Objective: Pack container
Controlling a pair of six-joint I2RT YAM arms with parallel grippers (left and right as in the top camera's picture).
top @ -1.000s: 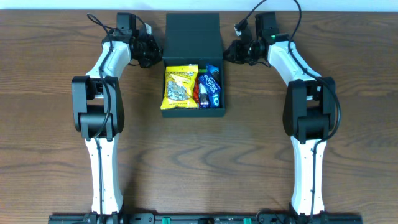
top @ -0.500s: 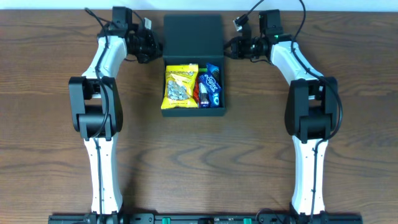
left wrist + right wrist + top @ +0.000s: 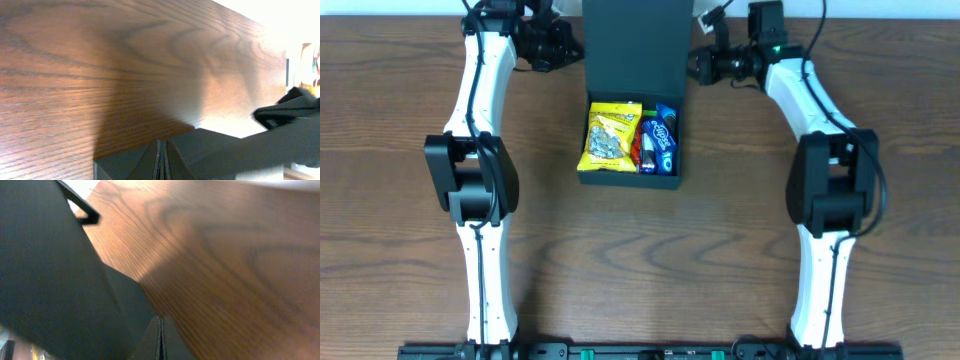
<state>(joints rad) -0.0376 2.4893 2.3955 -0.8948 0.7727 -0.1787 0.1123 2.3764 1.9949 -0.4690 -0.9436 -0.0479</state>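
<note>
The dark teal container [image 3: 626, 181] sits at the table's back centre, open. It holds a yellow snack packet [image 3: 608, 135], a blue packet [image 3: 663, 138] and a red one [image 3: 645, 152]. Its flap lid [image 3: 635, 50] is raised and stands up behind the box. My left gripper [image 3: 576, 46] is shut and empty against the lid's left edge, and the lid [image 3: 240, 150] shows beside its fingers [image 3: 162, 161] in the left wrist view. My right gripper [image 3: 693, 66] is shut and empty against the lid's right edge. The lid [image 3: 45, 275] fills the left of the right wrist view beside the fingers [image 3: 160, 341].
Brown wooden table [image 3: 640, 270] all round the container. The table's back edge and a white wall [image 3: 900, 8] lie just behind the lid and both grippers.
Both grippers have moved toward the back of the table and up, lifting the lid from lying flat behind the box to standing raised. The box and packets have not moved.
</note>
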